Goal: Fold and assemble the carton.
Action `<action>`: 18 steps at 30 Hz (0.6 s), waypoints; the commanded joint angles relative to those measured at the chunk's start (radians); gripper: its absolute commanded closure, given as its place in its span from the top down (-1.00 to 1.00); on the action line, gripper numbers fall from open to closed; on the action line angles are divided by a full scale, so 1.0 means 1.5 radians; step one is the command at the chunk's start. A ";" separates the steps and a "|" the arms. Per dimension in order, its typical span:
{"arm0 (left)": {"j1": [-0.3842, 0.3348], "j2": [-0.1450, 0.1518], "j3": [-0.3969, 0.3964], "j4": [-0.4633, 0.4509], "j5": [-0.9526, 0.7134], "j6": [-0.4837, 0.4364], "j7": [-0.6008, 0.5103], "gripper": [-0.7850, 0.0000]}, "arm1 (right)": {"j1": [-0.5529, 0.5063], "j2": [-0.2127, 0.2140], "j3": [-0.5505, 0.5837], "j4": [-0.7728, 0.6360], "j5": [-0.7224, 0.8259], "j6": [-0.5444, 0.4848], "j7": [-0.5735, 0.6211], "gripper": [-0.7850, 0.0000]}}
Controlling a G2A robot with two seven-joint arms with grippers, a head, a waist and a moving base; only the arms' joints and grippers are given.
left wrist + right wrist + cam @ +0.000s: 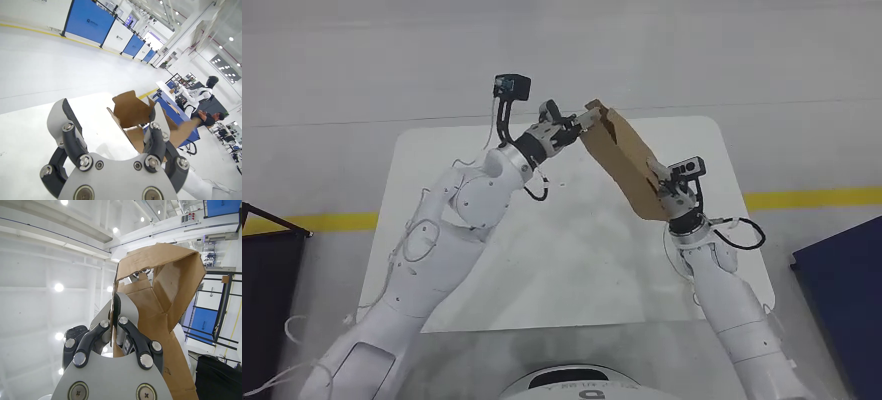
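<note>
One brown carton (627, 165) is held over the white surface (542, 260), slanting between two pincers. The left pincer (569, 124), fingers spread wide, sits at its left end; that wrist view shows the carton's open mouth and notched flaps. The right pincer (666, 184) is clamped on a wall edge; its wrist view shows a half-opened, skewed sleeve.

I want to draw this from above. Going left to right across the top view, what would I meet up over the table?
First the left gripper, open, then the brown carton, then the right gripper, shut on the carton's edge.
</note>
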 commanded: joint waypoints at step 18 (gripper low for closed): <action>-0.012 -0.008 0.022 0.018 0.059 0.011 -0.051 1.00 | 0.000 -0.008 0.012 0.001 0.006 -0.020 -0.052 -1.00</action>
